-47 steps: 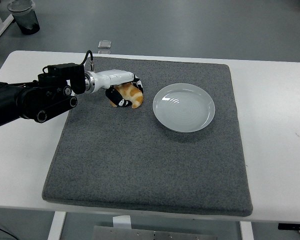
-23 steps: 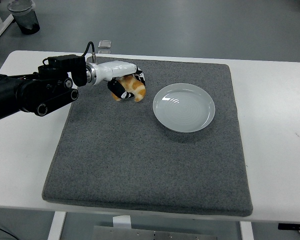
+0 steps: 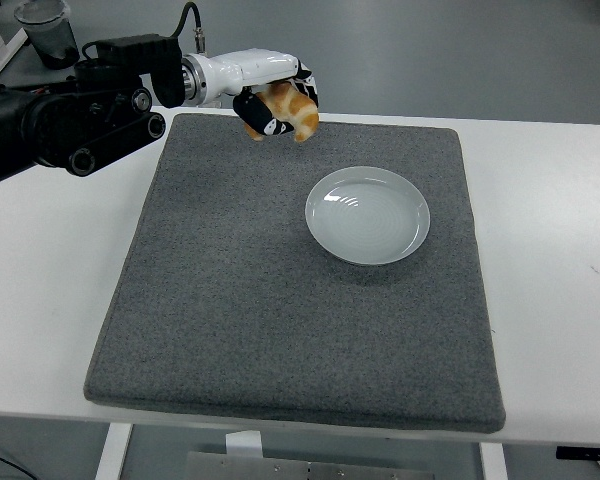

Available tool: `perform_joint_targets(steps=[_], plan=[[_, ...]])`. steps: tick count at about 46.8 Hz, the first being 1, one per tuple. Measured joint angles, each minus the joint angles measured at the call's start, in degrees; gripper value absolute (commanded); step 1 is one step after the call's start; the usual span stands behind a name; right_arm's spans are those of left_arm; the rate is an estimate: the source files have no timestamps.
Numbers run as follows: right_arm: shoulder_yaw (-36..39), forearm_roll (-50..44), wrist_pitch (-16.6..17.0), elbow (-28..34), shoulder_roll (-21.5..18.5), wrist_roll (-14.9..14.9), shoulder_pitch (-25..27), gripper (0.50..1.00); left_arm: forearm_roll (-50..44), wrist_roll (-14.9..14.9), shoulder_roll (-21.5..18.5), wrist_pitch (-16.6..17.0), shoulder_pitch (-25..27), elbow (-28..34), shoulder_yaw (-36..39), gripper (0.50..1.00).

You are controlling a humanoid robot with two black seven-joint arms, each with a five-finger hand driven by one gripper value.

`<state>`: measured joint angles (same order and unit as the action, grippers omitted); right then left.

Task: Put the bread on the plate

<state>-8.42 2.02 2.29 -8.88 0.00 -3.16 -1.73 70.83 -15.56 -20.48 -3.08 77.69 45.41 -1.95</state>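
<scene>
Since a second before, the left hand (image 3: pixel 277 103) had lifted the bread (image 3: pixel 292 108) off the grey mat (image 3: pixel 280 320) — fingers clamped on it, carried mid-air. Next, judging by position: travel right over the plate (image 3: pixel 367 214) — then release.

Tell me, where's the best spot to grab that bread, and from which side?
Around its middle, from the left side, I'd judge: the bread is a small curved lump, so fingers can wrap its width. The left hand holds it that way now, lifted above the grey mat, short of the plate.

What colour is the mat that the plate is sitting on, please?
Dark grey, with a felt-like texture; the mat under the plate shows clearly in the head view.
</scene>
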Motion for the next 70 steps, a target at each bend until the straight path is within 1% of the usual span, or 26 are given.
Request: perform_joint_targets(steps=[15, 25, 28, 33, 36, 48, 70], plan=[[0.06, 0.00, 0.00, 0.00, 0.00, 0.01, -0.03, 0.932, -0.48, 0.08, 0.38, 0.36, 2.76, 1.31, -0.43, 0.500], [0.07, 0.00, 0.00, 0.00, 0.00, 0.00, -0.02, 0.932, -0.76, 0.10, 0.98, 0.93, 3.08, 2.02, -0.45, 0.500], [0.07, 0.00, 0.00, 0.00, 0.00, 0.00, -0.03, 0.930, -0.81, 0.07, 2.31, 1.44, 3.08, 2.34, -0.48, 0.500], [0.07, 0.00, 0.00, 0.00, 0.00, 0.00, -0.03, 0.932, -0.79, 0.01, 4.54, 3.76, 3.06, 2.49, -0.48, 0.500], [0.07, 0.00, 0.00, 0.00, 0.00, 0.00, -0.01, 0.930, -0.65, 0.05, 5.76, 4.33, 3.05, 2.53, -0.41, 0.500], [0.07, 0.00, 0.00, 0.00, 0.00, 0.00, -0.01, 0.932, -0.26, 0.16, 9.68, 4.50, 2.36, 2.53, -0.09, 0.500], [0.07, 0.00, 0.00, 0.00, 0.00, -0.01, -0.03, 0.932, 0.41, 0.09, 14.83, 4.76, 0.03, 0.91, 0.78, 0.500]])
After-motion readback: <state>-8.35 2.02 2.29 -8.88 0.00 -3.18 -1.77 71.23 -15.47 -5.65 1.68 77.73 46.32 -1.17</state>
